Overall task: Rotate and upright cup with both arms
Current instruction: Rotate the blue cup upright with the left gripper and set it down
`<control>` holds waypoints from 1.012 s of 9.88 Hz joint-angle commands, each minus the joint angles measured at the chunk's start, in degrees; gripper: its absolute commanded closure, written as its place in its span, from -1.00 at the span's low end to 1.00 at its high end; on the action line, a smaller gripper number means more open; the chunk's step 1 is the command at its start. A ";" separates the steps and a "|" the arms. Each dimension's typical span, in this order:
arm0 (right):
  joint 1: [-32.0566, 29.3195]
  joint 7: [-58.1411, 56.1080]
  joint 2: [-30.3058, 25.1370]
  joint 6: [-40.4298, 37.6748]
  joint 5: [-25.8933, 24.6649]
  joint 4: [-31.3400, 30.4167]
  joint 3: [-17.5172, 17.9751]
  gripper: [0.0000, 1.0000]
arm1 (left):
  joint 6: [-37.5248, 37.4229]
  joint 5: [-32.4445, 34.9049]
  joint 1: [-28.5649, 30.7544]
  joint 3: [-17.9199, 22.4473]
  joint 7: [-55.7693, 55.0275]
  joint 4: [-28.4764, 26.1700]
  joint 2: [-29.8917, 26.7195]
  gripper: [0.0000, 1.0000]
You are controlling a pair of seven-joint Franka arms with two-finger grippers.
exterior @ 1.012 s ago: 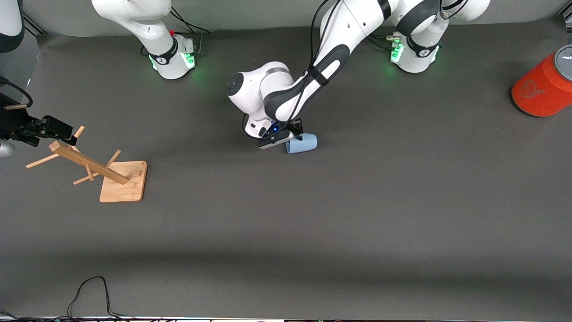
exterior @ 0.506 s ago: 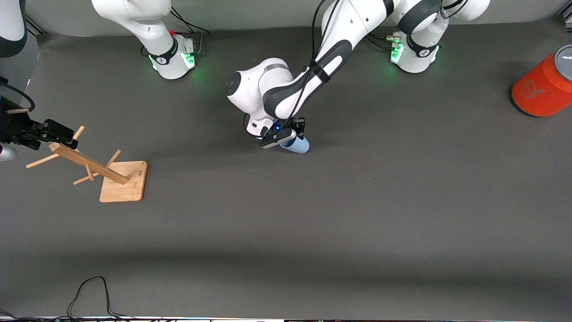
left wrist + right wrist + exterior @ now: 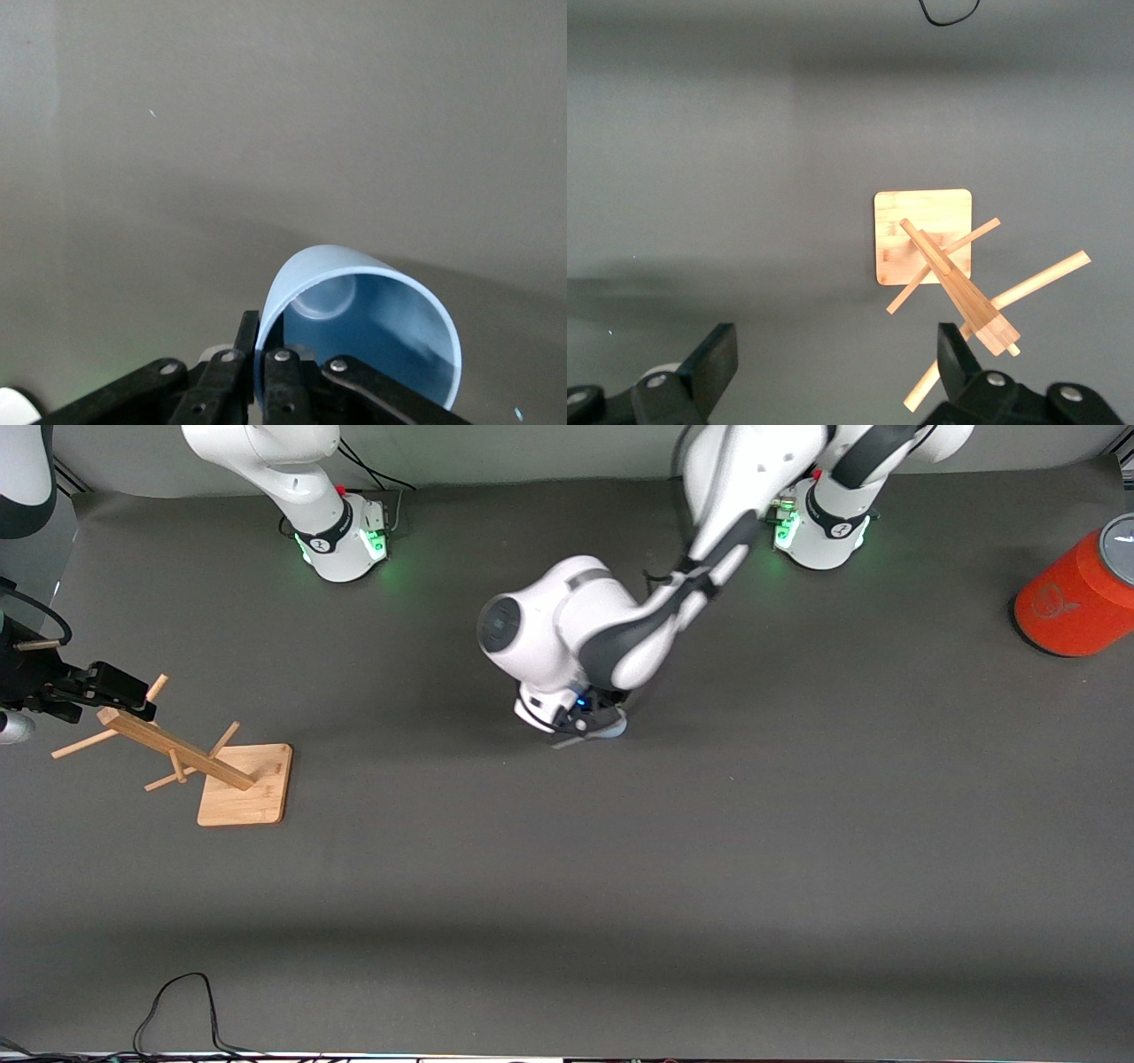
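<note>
Basically no legible text; left hand point(image 3: 270, 372) pinches cup point(image 3: 372, 328) rim; right hand point(image 3: 837, 367) wide open, empty.

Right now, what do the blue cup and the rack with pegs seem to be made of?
The cup, held at its rim by the left gripper, looks like smooth matte plastic: even pale-blue colour, thin wall, soft sheen. The peg rack looks like unpainted light wood, perhaps bamboo: tan colour, faint grain on its square base.
</note>
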 commanded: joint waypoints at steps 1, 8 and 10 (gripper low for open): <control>0.12 -1.18 -0.10 0.49 -0.08 0.02 0.05 -1.00 | 5.07 -10.19 10.84 -0.42 6.55 -11.99 -13.63 1.00; 0.12 -0.21 -0.98 -1.44 0.01 -0.34 0.05 -1.00 | 42.04 -28.26 12.77 -1.39 3.28 -45.12 -30.46 1.00; 0.20 0.05 -1.41 -2.23 0.45 -0.42 0.05 -1.00 | 50.24 -27.38 7.04 -1.30 -1.93 -50.33 -29.67 1.00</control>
